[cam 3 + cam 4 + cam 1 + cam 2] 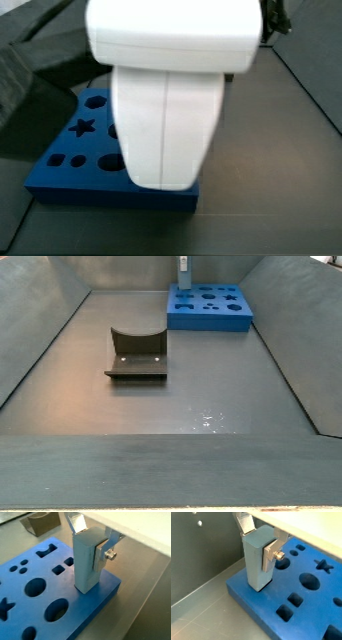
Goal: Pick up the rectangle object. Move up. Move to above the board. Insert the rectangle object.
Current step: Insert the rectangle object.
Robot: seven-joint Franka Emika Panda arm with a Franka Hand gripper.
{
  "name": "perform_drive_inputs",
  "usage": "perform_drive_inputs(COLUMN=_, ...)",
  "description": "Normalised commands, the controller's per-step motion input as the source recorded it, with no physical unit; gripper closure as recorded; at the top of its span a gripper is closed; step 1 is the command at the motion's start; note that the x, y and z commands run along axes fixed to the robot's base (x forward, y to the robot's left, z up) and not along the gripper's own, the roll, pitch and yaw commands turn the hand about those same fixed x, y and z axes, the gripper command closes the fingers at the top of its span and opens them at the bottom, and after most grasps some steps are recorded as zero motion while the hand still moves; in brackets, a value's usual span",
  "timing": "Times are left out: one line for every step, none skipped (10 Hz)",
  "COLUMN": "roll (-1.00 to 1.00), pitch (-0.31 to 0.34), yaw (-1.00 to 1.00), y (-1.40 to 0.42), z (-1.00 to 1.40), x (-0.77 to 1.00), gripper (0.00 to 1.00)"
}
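Note:
The rectangle object (87, 562), a light blue-grey bar, stands upright in both wrist views (258, 562). My gripper (90, 542) is shut on its upper part, one silver finger (79, 523) on one side and one (101, 553) on the other; it also shows in a wrist view (259, 542). The bar's lower end meets the blue board (40, 597) near a corner, with a thin dark gap round its foot (258, 588). In a side view the bar (183, 276) rises from the board (211, 308) at its far left corner.
The fixture (138, 354) stands mid-floor, also seen beyond the board in a wrist view (39, 522). Grey walls (40, 326) ring the floor. The white arm (167, 90) hides the upper middle of a side view; the board (74, 150) shows under it.

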Motion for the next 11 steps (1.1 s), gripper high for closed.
perform_drive_inputs(roll=0.0, pitch=0.0, yaw=-0.07, y=-0.02, z=-0.15, x=0.18, gripper=1.0)
perform_drive_inputs(roll=0.0, pitch=0.0, yaw=0.0, y=0.0, z=-0.02, x=0.0, gripper=1.0)
perform_drive_inputs(roll=0.04, pitch=-0.143, yaw=0.0, y=0.0, z=-1.0, x=0.22, gripper=1.0)
perform_drive_inputs(roll=0.0, pitch=0.0, yaw=0.31, y=0.14, z=-1.0, x=0.49, gripper=1.0)
perform_drive_inputs(roll=-0.09, pitch=0.0, yaw=0.35, y=0.21, z=-1.0, x=0.51, gripper=1.0)
perform_drive_inputs(roll=-0.1, pitch=0.0, yaw=0.35, y=0.2, z=-1.0, x=0.51, gripper=1.0)
perform_drive_inputs(roll=-0.11, pitch=0.0, yaw=0.35, y=0.21, z=-1.0, x=0.51, gripper=1.0)
perform_drive_inputs(roll=-0.11, pitch=0.0, yaw=0.35, y=0.2, z=-1.0, x=0.51, gripper=1.0)
perform_drive_inputs(roll=-0.11, pitch=0.0, yaw=0.35, y=0.2, z=-1.0, x=0.51, gripper=1.0)
perform_drive_inputs(roll=-0.09, pitch=0.0, yaw=0.35, y=0.19, z=-1.0, x=0.51, gripper=1.0)
perform_drive_inputs(roll=-0.17, pitch=0.0, yaw=0.08, y=0.0, z=-0.71, x=0.15, gripper=1.0)
